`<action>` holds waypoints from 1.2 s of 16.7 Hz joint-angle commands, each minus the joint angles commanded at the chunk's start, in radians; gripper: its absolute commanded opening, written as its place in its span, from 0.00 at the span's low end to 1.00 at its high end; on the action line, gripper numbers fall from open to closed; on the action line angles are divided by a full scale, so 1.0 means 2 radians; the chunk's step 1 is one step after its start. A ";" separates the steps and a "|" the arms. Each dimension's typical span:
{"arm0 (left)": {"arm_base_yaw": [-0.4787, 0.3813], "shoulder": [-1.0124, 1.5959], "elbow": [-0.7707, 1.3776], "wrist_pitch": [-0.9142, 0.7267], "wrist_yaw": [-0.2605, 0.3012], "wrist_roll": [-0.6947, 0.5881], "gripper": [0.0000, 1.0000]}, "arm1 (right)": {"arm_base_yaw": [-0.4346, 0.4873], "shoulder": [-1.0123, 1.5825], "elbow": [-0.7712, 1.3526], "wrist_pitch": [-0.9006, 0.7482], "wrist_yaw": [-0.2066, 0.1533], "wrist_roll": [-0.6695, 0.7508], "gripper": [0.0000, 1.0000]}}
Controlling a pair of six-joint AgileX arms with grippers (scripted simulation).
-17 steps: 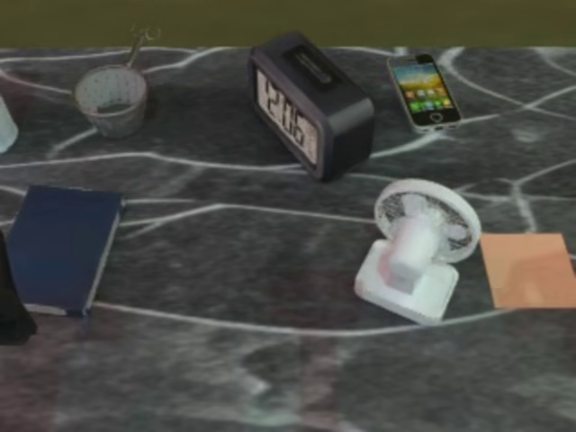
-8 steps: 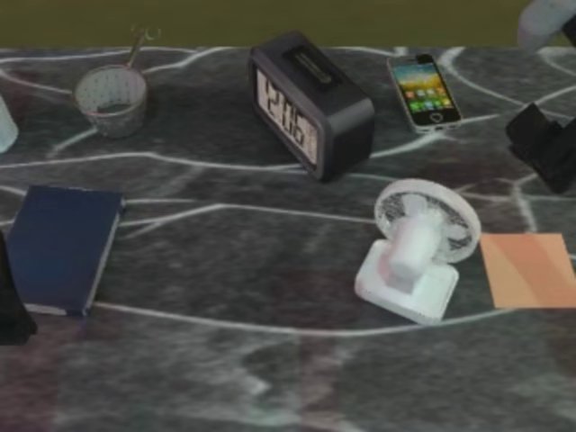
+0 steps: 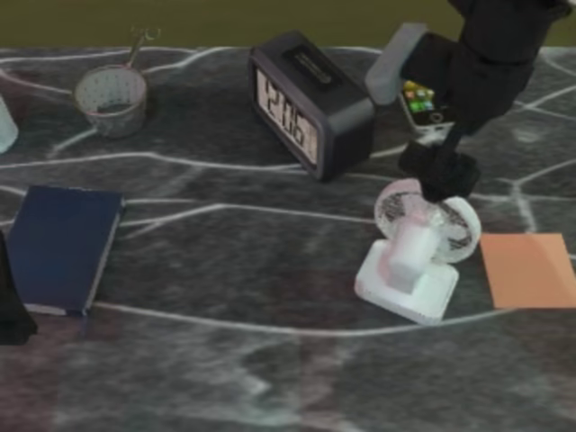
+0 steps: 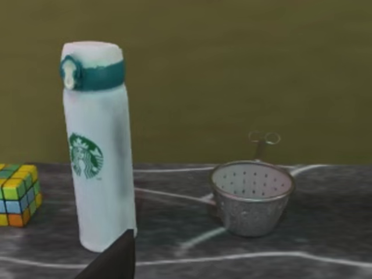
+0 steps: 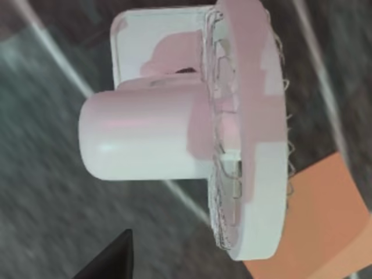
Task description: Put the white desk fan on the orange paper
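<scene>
Approach step: right claw (image 3: 438, 180) (opening cannot be told) hovers over white desk fan (image 3: 416, 252); next, grasp and carry to orange paper (image 3: 528, 269) at 3 o'clock.

White desk fan (image 3: 416, 247), pale-orange paper (image 3: 527, 270), dark blue book (image 3: 59, 247).

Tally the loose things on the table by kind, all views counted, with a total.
Fan: 1
Paper sheet: 1
Clock: 1
Phone: 1
Book: 1
Strainer: 1
Bottle: 1
Puzzle cube: 1
Total: 8
</scene>
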 joint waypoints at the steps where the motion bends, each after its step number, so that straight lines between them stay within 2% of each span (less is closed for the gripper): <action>1: 0.000 0.000 0.000 0.000 0.000 0.000 1.00 | 0.004 0.020 0.017 -0.015 0.000 -0.006 1.00; 9: 0.000 0.000 0.000 0.000 0.000 0.000 1.00 | 0.008 0.046 0.040 -0.034 0.001 -0.013 1.00; 15: 0.000 0.000 0.000 0.000 0.000 0.000 1.00 | 0.011 0.045 -0.047 0.051 0.001 -0.013 1.00; 20: 0.000 0.000 0.000 0.000 0.000 0.000 1.00 | 0.011 0.046 -0.059 0.062 0.001 -0.013 1.00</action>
